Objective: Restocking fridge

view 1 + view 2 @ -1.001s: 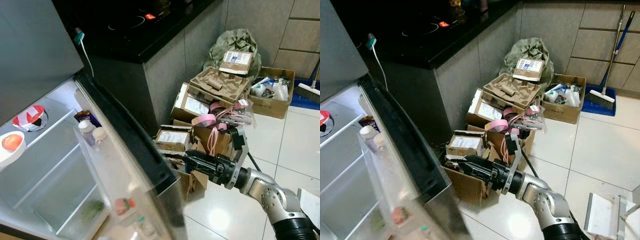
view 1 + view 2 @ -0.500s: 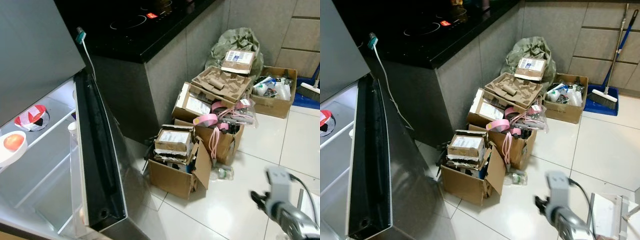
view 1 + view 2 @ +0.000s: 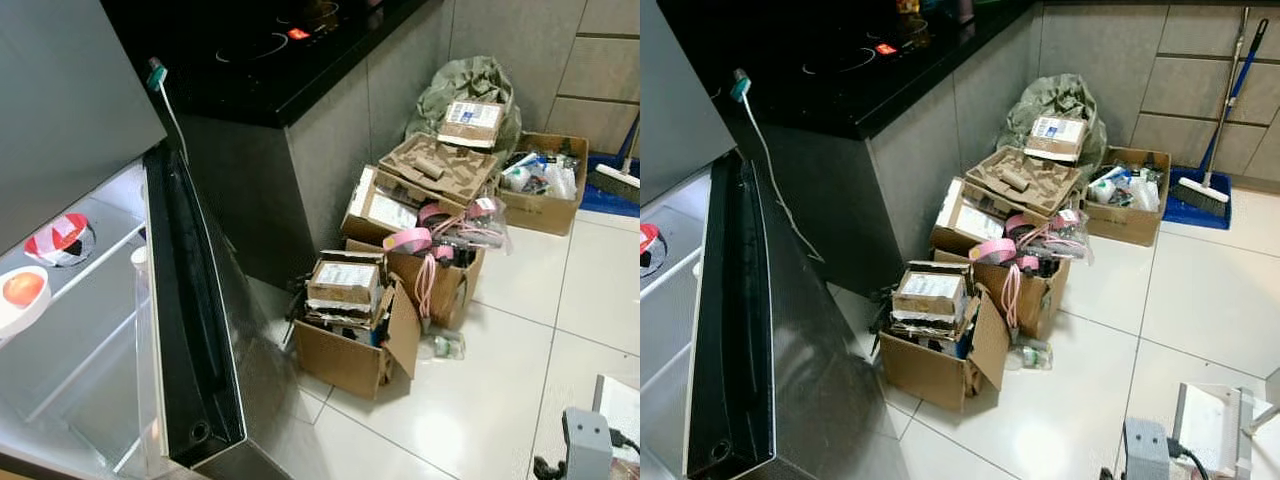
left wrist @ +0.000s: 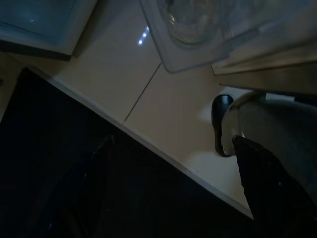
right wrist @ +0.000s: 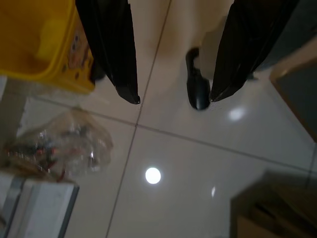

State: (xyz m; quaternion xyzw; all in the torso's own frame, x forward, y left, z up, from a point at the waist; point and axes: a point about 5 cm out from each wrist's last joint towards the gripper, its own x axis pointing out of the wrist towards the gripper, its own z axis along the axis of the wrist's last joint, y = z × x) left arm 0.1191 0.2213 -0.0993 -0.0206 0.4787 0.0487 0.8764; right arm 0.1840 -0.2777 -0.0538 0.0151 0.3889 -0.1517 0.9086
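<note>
The fridge [image 3: 70, 340] stands open at the left, its lit shelves bare apart from a red-and-white round item [image 3: 60, 238] and a white plate with an orange fruit [image 3: 22, 290]. Its dark door [image 3: 190, 340] is seen edge-on, swung partway in. My right arm's wrist unit [image 3: 585, 445] hangs low at the bottom right. In the right wrist view my right gripper [image 5: 174, 98] is open over the tiled floor, with nothing between its fingers. My left gripper [image 4: 173, 141] hangs in shade, its dim fingers apart above the floor.
Several cardboard boxes [image 3: 350, 345] of clutter sit on the white tiles beside the dark counter [image 3: 290, 70]. A broom and a blue dustpan [image 3: 1202, 190] lean at the back right. A yellow bin [image 5: 39, 39] and a clear plastic bag [image 5: 54, 148] lie under the right gripper.
The fridge door has swung from wide open to partway in. My right arm has pulled away from the door's edge and dropped to the lower right.
</note>
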